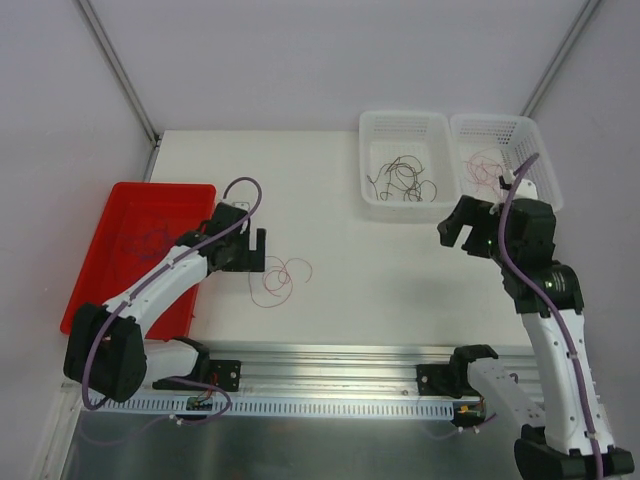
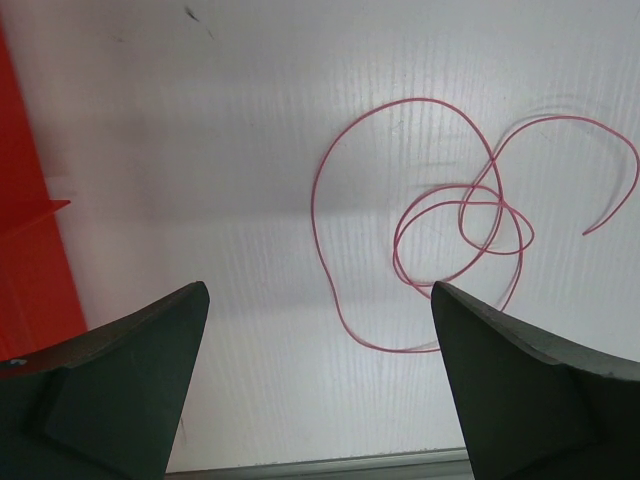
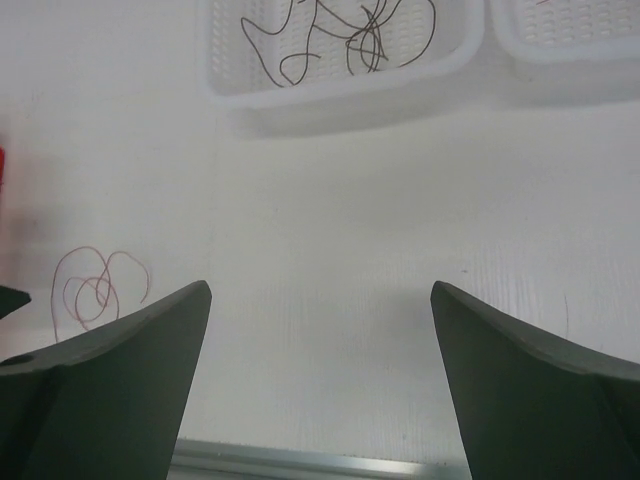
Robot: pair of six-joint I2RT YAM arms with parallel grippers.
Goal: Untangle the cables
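One pink-red cable [image 1: 279, 279] lies in loose overlapping loops on the white table; the left wrist view shows it [image 2: 313, 205] just ahead and to the right of the fingers. My left gripper [image 1: 259, 252] is open and empty beside it, its jaws wide apart [image 2: 320, 290]. Thin purple cables [image 1: 150, 240] lie bunched in the red tray [image 1: 100, 230]. Dark cables [image 1: 405, 178] curl in the left white basket [image 3: 340, 95], and pink cables [image 1: 487, 168] sit in the right basket [image 1: 540, 150]. My right gripper [image 1: 455, 238] hangs open and empty in front of the baskets [image 3: 320, 290].
The red tray's edge [image 2: 30, 250] shows at the left of the left wrist view. A metal rail [image 1: 330, 375] runs along the table's near edge by the arm bases. The two baskets stand side by side at the back right.
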